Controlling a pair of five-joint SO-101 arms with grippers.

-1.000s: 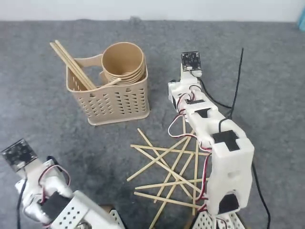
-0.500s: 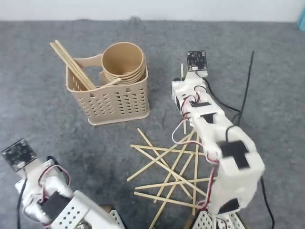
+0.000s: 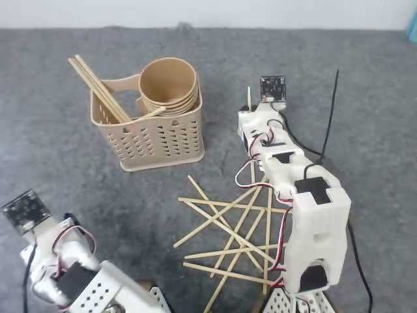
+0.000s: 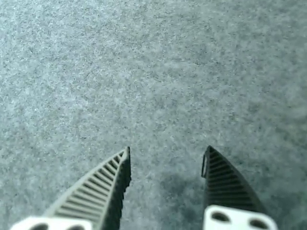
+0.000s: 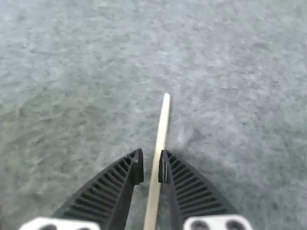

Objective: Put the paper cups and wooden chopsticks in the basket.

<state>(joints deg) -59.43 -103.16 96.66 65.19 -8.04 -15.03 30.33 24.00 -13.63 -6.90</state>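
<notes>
1 chopstick [image 5: 162, 124] sits between the right gripper's part-open fingers, clear of the pile [image 3: 228, 225], likely bound for the basket [image 3: 156, 140]. The left gripper [image 4: 165, 160] hangs open.

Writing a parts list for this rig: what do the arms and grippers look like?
The right arm and left arm are blocky white shells around black servos. Red, white and black wires loop along them; a black cable trails off the right arm. Each wrist carries a dark circuit board. The left gripper and right gripper have pointed, ribbed black fingers on white mounts.
</notes>
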